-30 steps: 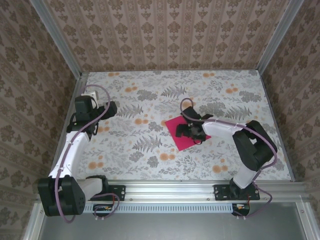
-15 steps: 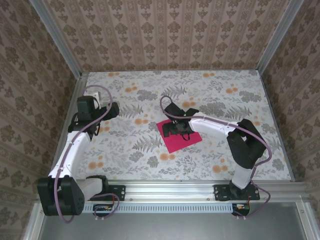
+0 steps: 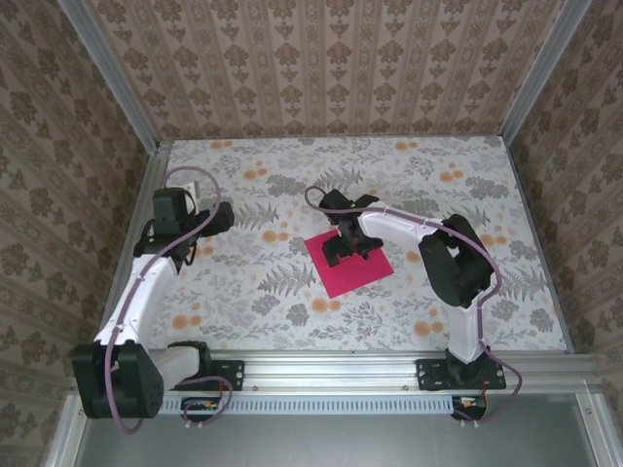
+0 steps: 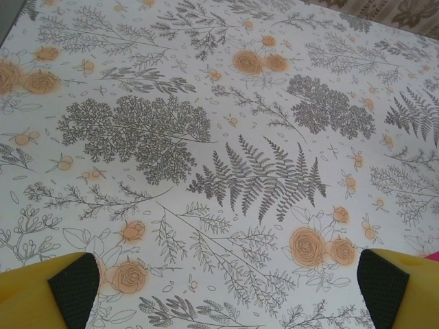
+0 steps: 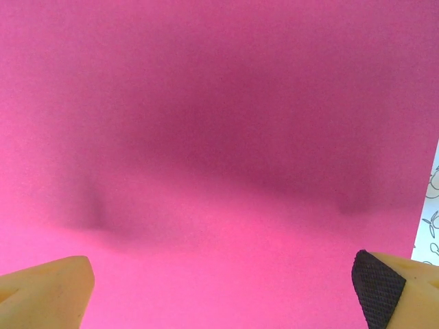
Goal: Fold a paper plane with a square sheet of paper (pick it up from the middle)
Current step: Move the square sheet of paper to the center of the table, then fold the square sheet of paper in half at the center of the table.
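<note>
Top camera overlooks the whole table (image 3: 409,161); left wrist views it obliquely; right wrist looks closely onto paper (image 5: 206,103).

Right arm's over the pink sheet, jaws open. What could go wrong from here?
1. The square sheet of paper lies flat on the table. The right gripper, open close above its middle, may skid over it or crumple it rather than pinch up a ridge.
2. Nothing pins the sheet: the left gripper, open, hangs over the table well to the left, so a downward push could drag or turn the sheet.
</note>
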Motion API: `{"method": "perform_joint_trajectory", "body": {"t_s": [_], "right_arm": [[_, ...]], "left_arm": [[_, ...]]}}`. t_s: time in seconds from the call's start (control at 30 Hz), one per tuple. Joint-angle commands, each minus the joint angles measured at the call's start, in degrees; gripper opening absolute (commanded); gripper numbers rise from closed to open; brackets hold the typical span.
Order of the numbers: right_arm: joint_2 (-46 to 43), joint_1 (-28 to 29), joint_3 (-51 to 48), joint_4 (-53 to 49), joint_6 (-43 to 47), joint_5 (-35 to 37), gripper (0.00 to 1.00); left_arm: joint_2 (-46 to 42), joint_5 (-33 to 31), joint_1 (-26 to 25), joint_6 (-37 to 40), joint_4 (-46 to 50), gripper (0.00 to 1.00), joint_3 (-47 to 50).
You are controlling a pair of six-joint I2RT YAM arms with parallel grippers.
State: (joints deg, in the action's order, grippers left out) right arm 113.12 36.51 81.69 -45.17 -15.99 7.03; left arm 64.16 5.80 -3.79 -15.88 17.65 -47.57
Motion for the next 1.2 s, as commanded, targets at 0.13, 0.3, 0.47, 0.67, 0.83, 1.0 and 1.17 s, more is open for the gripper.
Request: {"method": "perform_joint_trajectory", "body": {"t_s": [0.13, 0.3, 0.47, 0.67, 0.83, 1.0, 1.17], "right_arm": [[3.4, -0.1, 3.1, -3.3, 1.4, -2.7, 1.00], [5.2, -0.1, 3.9, -3.5, 1.1, -3.0, 1.00], [7.3, -0.1, 3.4, -3.9, 1.0, -2.5, 1.00], [8.9, -0.2, 2.7, -4.4, 0.4, -1.5, 1.00], [9.7, -0.1, 1.9, -4.4, 0.0, -0.9, 1.00], [10.1, -0.2, 1.0, -3.7, -0.2, -1.1, 0.99], [9.7, -0.5, 0.7, -3.5, -0.3, -1.1, 0.97]], "left_arm": [[0.6, -0.4, -0.6, 0.4, 0.6, 1.00, -1.5], [0.9, -0.5, -0.8, 0.5, 0.8, 1.00, -1.4], [1.1, -0.8, -0.8, 0.6, 0.8, 1.00, -1.4], [1.4, -0.8, -0.9, 0.6, 0.6, 1.00, -1.5], [1.6, -0.8, -0.9, 0.7, 0.6, 1.00, -1.6], [1.8, -0.8, -0.9, 0.8, 0.6, 1.00, -1.7], [1.8, -0.9, -0.8, 0.8, 0.8, 1.00, -2.0]]}}
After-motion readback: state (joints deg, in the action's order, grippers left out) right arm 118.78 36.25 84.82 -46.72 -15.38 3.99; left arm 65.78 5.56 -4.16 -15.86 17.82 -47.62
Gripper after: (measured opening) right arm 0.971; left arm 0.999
